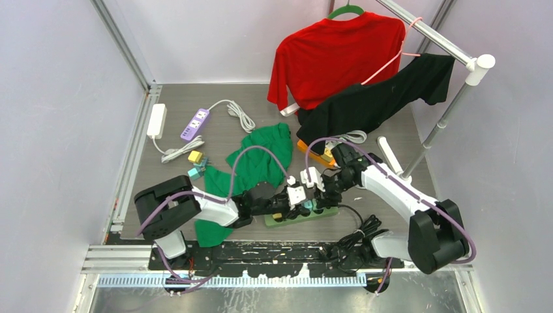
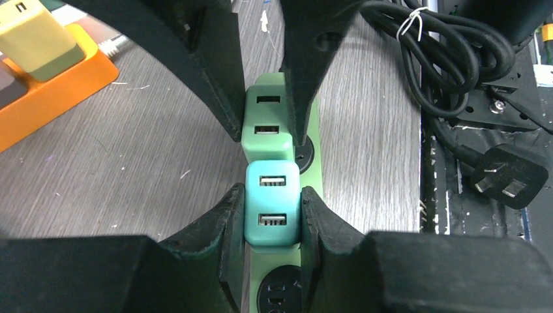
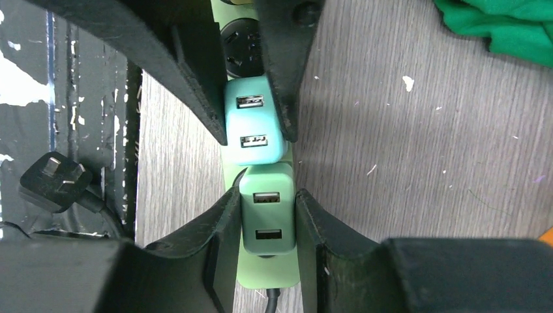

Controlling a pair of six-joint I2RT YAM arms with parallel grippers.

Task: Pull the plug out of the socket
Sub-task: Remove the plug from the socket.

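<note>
The green strip (image 3: 261, 279) lies on the table (image 2: 98, 169) near the front edge, with two USB plugs side by side on it, a teal plug (image 2: 272, 195) and a green plug (image 3: 267, 215), touching end to end. The left gripper (image 2: 272, 218) is closed on the teal plug, one finger pressed to each side. The right gripper (image 3: 266, 225) clamps the green plug the same way, so the two grippers face each other over the strip. Both plugs look seated in their sockets – whether either has lifted at all I cannot tell. A black cord (image 2: 443, 45) with its plug (image 2: 508, 176) lies just beside the strip.
</note>
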